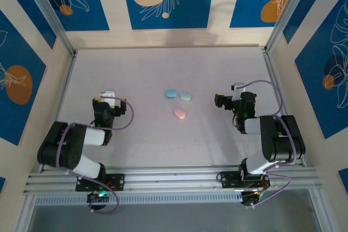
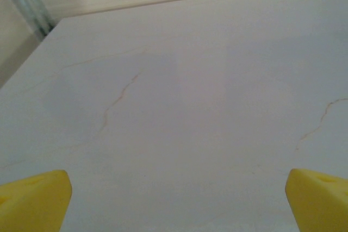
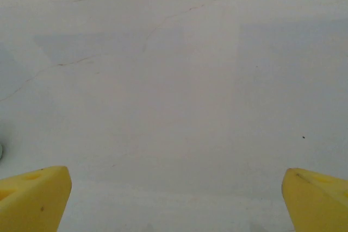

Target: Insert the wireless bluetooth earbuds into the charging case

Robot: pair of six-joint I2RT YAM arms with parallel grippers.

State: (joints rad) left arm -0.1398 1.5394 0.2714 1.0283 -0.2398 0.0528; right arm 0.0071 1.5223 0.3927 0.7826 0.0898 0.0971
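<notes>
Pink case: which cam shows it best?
Top external: the pink case lies whole on the table, nearer the arms than the blue case and teal case. Both wrist cams face plain table between open jaws.

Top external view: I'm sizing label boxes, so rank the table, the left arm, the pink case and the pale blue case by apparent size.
1. table
2. left arm
3. pink case and pale blue case: they look about alike, too close to rank.
</notes>
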